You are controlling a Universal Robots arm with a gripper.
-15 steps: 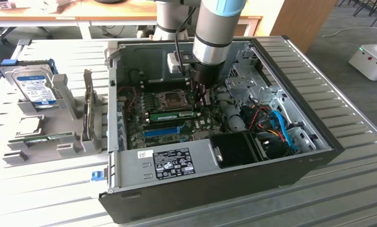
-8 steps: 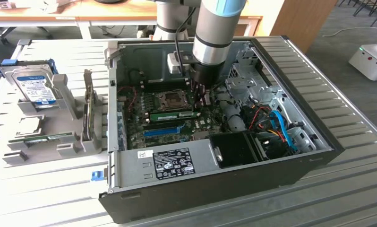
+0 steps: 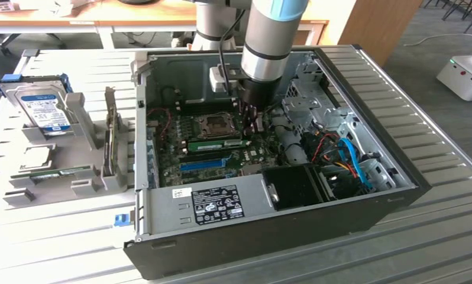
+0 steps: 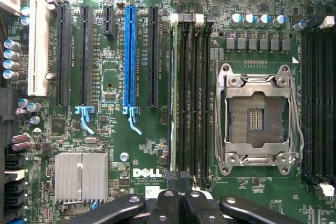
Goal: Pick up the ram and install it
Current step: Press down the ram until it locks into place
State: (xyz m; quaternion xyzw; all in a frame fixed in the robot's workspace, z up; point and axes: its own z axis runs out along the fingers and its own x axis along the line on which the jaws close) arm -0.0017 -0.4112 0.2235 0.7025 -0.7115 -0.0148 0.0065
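exterior view | ram (image 3: 217,144) long green stick, white label | gripper (image 4: 181,203) closed, nothing held

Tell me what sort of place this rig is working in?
Probably a lab or office workshop set up for PC assembly: an open computer case lies on a slatted metal table, a hard drive stands in a grey holder beside it, and wooden desks stand behind.

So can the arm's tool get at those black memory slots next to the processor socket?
Probably yes. The case is open on top, the tool hangs right over the memory slots beside the processor socket, and no cable seems to cross them.
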